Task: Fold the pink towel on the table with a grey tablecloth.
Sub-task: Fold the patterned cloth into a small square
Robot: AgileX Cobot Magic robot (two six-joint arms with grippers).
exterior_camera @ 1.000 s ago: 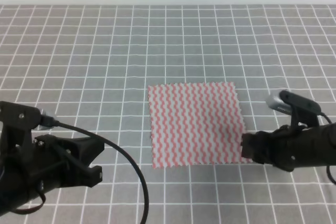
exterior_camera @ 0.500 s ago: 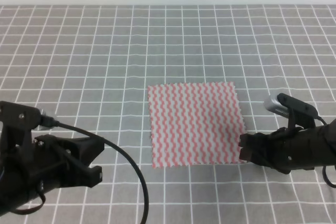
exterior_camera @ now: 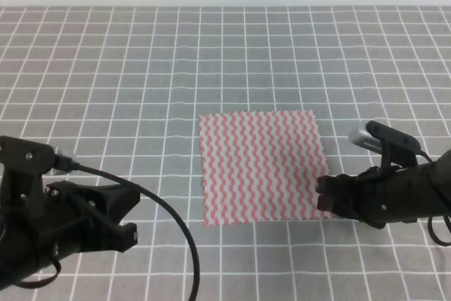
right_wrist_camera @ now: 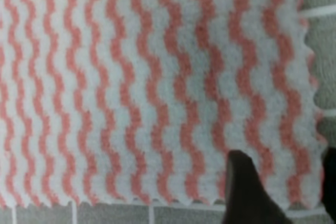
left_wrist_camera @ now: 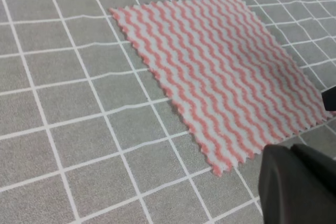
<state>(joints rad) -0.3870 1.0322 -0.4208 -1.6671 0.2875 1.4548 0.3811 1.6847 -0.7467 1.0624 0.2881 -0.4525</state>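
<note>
The pink towel (exterior_camera: 262, 167) is lying flat and unfolded on the table with a grey tablecloth (exterior_camera: 141, 68), its four pinked edges all showing and running roughly along the white grid lines. The right gripper (exterior_camera: 325, 197) is sitting low at the towel's near right corner, its dark tip overlapping the right edge just above that corner. In the right wrist view the towel (right_wrist_camera: 152, 87) is filling nearly the whole frame ahead of the gripper, with the zigzag bottom edge running just in front of the fingers; one dark finger (right_wrist_camera: 247, 192) is resting over the cloth and a second is showing only as a sliver at the right border, so the two are standing apart with the corner between them. Whether they are pinching the cloth cannot be told.

The left gripper (exterior_camera: 125, 218) is hovering well apart from the towel, off to the left of its near left corner, with bare grey grid between it and the cloth. The left wrist view is showing the towel (left_wrist_camera: 220, 77) ahead and to the right, its near corner just beyond the dark gripper body (left_wrist_camera: 296, 184) at the lower right; the fingers are not showing clearly enough to judge their spread.

Beyond both grippers, open tablecloth is stretching on every side of the towel.
</note>
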